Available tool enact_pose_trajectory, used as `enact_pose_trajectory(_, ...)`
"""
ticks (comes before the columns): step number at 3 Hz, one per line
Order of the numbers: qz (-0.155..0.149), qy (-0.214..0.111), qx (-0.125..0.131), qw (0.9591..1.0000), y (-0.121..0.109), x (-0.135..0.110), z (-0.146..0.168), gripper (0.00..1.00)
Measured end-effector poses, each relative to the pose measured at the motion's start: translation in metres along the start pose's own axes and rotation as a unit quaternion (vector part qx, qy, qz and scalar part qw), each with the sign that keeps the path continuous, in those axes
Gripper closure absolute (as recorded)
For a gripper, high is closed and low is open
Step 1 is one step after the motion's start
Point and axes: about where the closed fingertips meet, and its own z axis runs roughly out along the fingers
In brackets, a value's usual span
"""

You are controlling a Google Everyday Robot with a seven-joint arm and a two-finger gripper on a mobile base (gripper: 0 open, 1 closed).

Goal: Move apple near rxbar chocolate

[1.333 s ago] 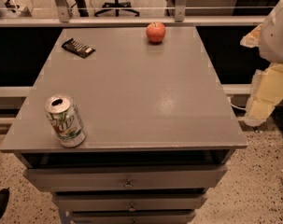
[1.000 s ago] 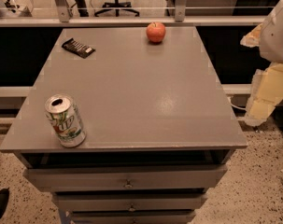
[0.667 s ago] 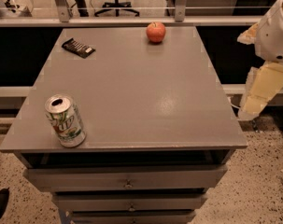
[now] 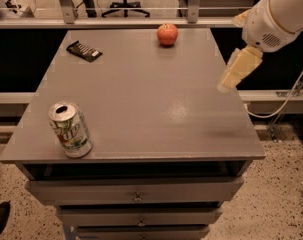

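Hand (image 4: 237, 70) closer, over table (image 4: 141, 114), right edge

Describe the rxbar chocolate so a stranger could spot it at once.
On the grey table, look at the far left corner: the rxbar chocolate lies flat there. It is thin, dark and rectangular, unlike the round red apple at the far edge and the upright soda can front left; the gripper hangs by the right edge.
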Motion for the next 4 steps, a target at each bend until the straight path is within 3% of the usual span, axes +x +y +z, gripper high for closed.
enact_pose_trajectory(1, 0.033, -0.067, 0.022, 0.997, -0.05, -0.03, 0.044, 0.0)
enact_pose_trajectory(2, 0.083, -0.117, 0.026, 0.9893, -0.096, -0.054, 0.091, 0.0)
enact_pose_trajectory(3, 0.126, -0.15, 0.027, 0.9803, -0.131, -0.08, 0.138, 0.0)
enact_pose_trajectory(4, 0.17, -0.16, 0.033, 0.9718, -0.157, -0.084, 0.178, 0.0)
